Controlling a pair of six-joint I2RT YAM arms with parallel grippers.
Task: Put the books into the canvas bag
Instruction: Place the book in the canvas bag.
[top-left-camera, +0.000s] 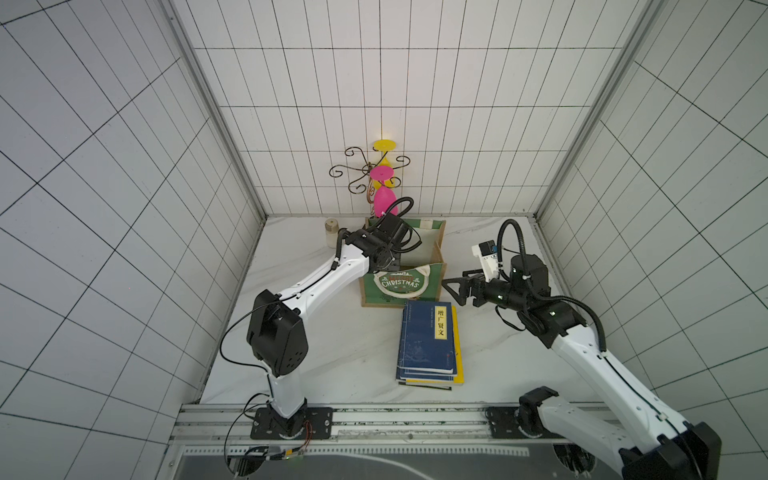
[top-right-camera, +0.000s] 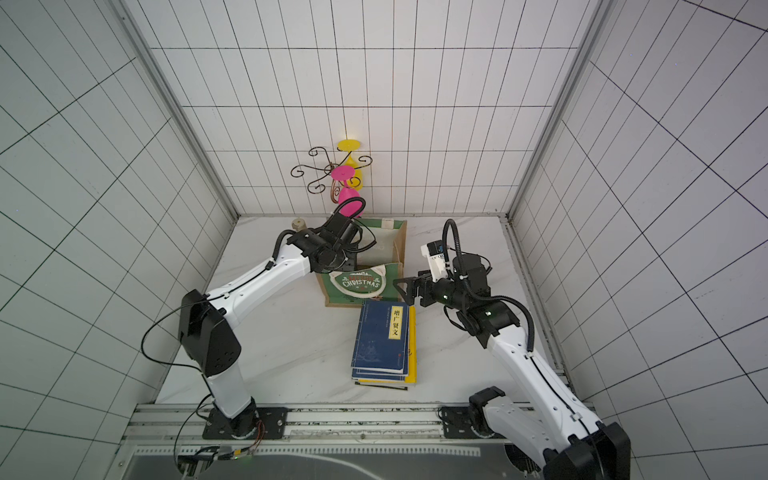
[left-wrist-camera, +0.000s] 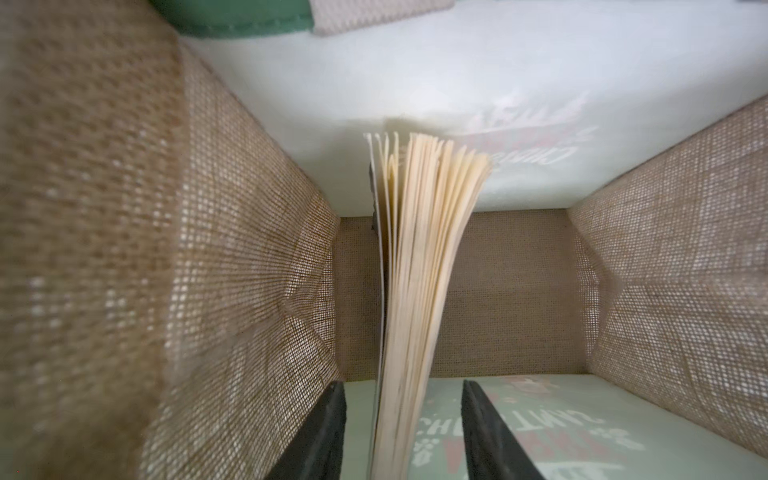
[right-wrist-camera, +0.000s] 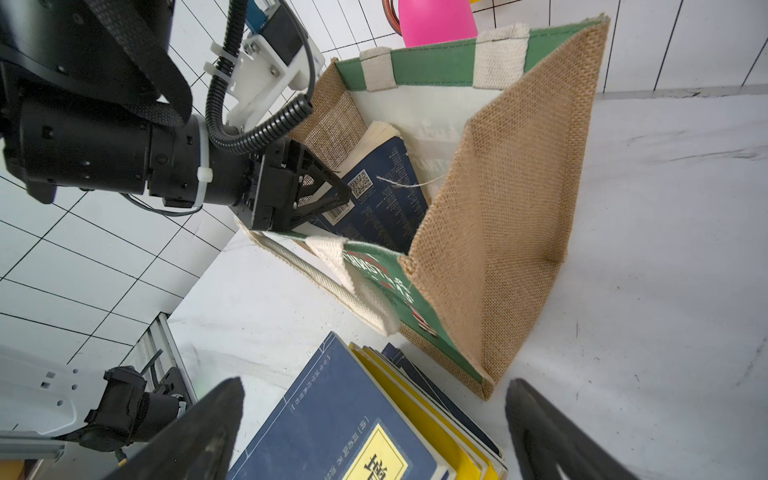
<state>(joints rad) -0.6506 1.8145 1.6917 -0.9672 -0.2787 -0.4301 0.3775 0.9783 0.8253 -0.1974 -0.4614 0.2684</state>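
Observation:
The canvas bag stands open at the back middle of the table, tan with a green "CHRISTMAS" front, in both top views. My left gripper reaches down inside it. Its jaws stand open, each a little clear of a navy book that stands on edge with its pages fanned. A stack of navy and yellow books lies flat just in front of the bag. My right gripper hovers wide open and empty over the stack's far end, beside the bag's right corner.
A wire rack with pink and yellow goblets stands behind the bag against the back wall. A small beige jar sits at the back left. Tiled walls close in three sides; a metal rail runs along the front.

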